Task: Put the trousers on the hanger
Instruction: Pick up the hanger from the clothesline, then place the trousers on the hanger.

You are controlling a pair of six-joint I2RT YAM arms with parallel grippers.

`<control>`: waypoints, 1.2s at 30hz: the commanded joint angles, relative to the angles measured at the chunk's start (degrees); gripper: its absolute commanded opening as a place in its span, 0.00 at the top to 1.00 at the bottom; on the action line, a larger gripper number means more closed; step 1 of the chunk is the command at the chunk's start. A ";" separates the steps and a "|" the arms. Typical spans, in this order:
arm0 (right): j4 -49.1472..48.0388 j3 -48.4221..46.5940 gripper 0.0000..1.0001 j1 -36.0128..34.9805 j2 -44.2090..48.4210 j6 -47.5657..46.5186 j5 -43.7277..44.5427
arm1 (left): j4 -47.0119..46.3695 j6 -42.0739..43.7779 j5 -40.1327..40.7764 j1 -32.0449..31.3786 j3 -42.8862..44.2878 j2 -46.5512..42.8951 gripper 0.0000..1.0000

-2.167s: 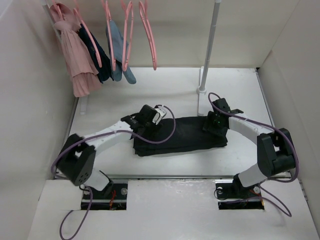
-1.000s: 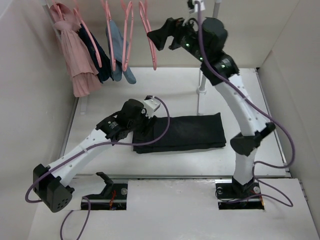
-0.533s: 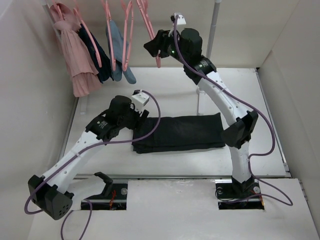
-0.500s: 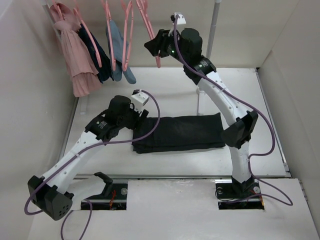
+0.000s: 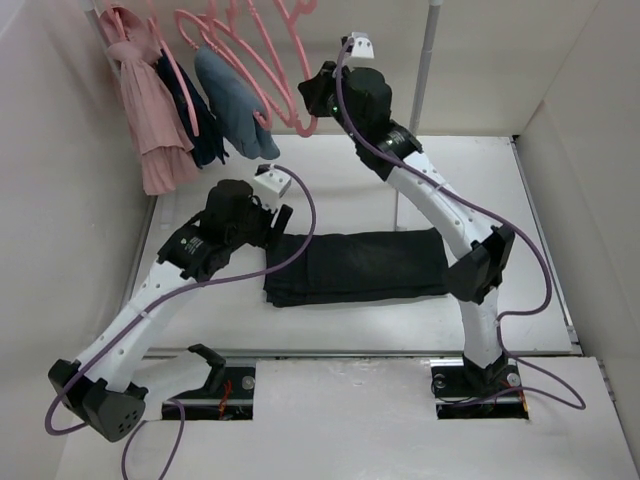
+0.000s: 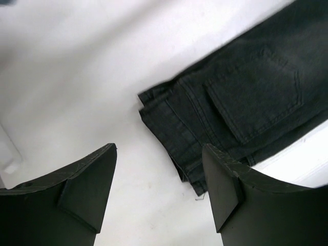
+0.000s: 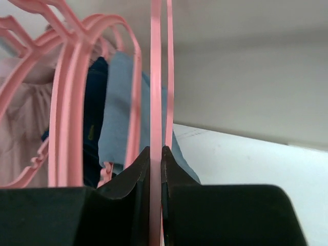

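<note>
So the trousers [image 5: 355,267] lie folded flat on the counter [image 5: 350,170], parked there while the hanger [image 7: 155,77] gets pulled first, I'd guess. The right fingers [image 7: 133,179] are pinched onto its thin pink bar; the left fingers [image 6: 87,179] hang fairly wide over the waistband end [image 6: 169,118], touching nothing.

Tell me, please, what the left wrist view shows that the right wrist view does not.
Only left wrist: the folded black trousers with a back pocket, lying beyond the open, empty left jaws. Only right wrist: the pink hanger pinched in the right jaws, more pink hangers, a blue-grey garment and a navy garment. Both: the white table.
</note>
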State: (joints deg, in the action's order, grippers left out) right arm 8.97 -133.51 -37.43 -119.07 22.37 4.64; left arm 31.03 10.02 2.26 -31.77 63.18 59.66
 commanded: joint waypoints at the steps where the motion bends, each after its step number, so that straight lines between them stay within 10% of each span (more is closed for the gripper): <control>1: -4.49 2.36 1.00 -3.78 6.64 -2.32 14.22 | -0.26 -0.79 0.73 0.22 6.16 0.63 0.35; 16: -10.29 30.76 1.00 -13.63 26.76 -17.35 42.99 | -0.08 -2.90 -10.61 0.22 12.93 2.22 0.37; 22: -10.29 43.11 1.00 -16.61 32.66 -19.91 48.27 | -8.94 -6.84 -15.53 0.22 13.46 -0.33 0.21; 36: -3.35 81.19 1.00 -27.43 47.70 6.62 47.74 | -15.13 -24.78 -27.04 0.22 21.28 13.63 0.00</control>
State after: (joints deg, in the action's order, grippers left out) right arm 4.99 -55.81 -64.60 -72.88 19.97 52.64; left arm 16.32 -9.45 -20.05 -31.75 81.95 70.04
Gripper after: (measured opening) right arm 0.126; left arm 0.982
